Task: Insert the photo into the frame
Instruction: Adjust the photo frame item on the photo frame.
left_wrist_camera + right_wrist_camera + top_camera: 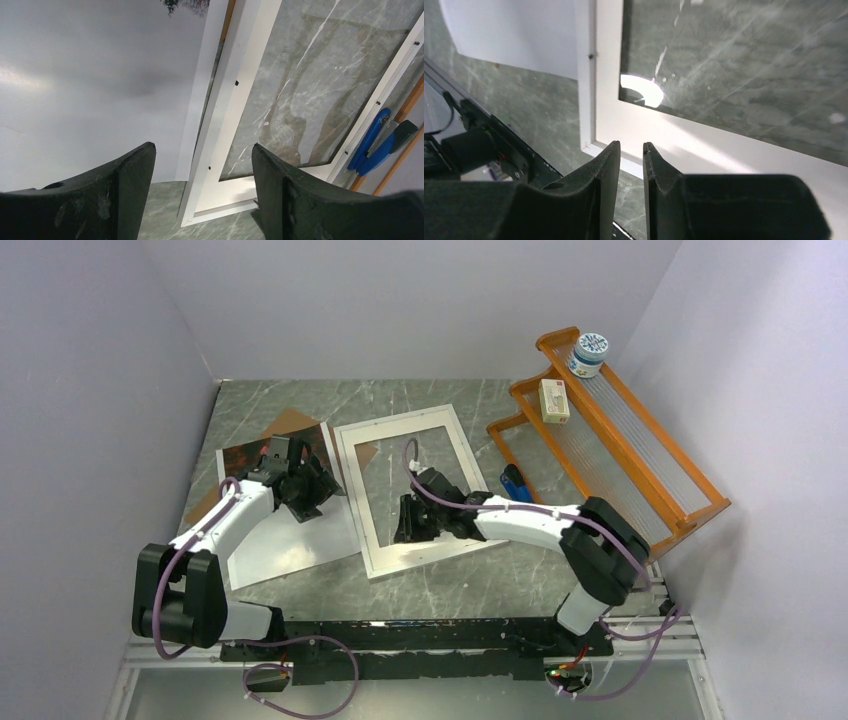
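**Photo and frame on the table.** The photo (290, 545) lies flat and face up on the left half of the table, just beside the frame (395, 427), their long edges parallel. Its long axis runs near to far with the far end leaning slightly left. The dark foliage band is at the far end and the pale part at the near end. The frame lies flat at centre with the same heading, bare table showing through its opening.

The left gripper (305, 485) is over the right edge of the photo, about midway along it, fingers spread wide with nothing between them. The right gripper (410, 525) is over the frame's near-left part, fingers drawn close with a narrow slit and nothing visible in it. Whether they touch the frame cannot be told.

The surface is a grey-green marbled table (450, 585), enclosed by pale lilac walls (400, 300).

Count:
- one photo
- one frame
- one brown backing board (290, 422), partly under the photo and frame at the far left
- one blue stapler (513, 483), right of the frame
- one orange rack (640, 455) at the right, carrying one jar (587, 353) and one small box (553, 400)
- two arms
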`<action>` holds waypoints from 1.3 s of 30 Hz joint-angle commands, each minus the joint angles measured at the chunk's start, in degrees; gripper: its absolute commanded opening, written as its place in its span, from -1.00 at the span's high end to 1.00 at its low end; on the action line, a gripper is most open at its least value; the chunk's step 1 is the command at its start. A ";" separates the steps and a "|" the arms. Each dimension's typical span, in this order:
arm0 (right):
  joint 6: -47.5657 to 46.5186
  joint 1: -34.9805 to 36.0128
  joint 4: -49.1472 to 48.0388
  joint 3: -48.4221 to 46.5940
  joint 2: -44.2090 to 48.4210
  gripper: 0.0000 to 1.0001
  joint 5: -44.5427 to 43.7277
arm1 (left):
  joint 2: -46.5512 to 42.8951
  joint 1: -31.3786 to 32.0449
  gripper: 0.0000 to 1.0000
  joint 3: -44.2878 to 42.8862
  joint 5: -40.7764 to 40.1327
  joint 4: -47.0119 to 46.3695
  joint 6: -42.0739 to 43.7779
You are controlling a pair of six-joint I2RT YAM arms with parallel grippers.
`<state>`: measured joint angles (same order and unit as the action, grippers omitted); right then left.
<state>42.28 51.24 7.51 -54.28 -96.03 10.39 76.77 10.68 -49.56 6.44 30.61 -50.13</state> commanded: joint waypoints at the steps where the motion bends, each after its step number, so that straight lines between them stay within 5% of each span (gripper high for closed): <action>1: -0.36 -0.01 0.24 0.39 6.93 0.43 -9.92 | -0.59 -0.35 -0.51 -1.75 0.64 -1.23 1.80; 8: 1.17 -1.33 0.42 6.03 14.17 0.37 -17.33 | 5.91 -0.31 -0.54 -7.12 0.29 -4.92 5.68; 30: -0.24 -7.12 2.41 15.96 31.75 0.41 -31.89 | 42.73 -1.02 -0.14 -40.67 -10.88 -5.04 15.52; 36: -1.27 -10.65 2.00 16.66 31.29 0.41 -29.47 | 46.48 -1.03 0.29 -42.96 -11.91 -4.95 15.06; 39: -1.29 -11.03 1.54 16.49 30.18 0.42 -28.21 | 48.01 -1.01 0.35 -44.11 -13.04 -3.35 14.81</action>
<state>42.06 40.64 10.46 -37.71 -65.06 -18.11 122.26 9.78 -91.00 -3.53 25.98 -35.59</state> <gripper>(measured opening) 0.295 0.339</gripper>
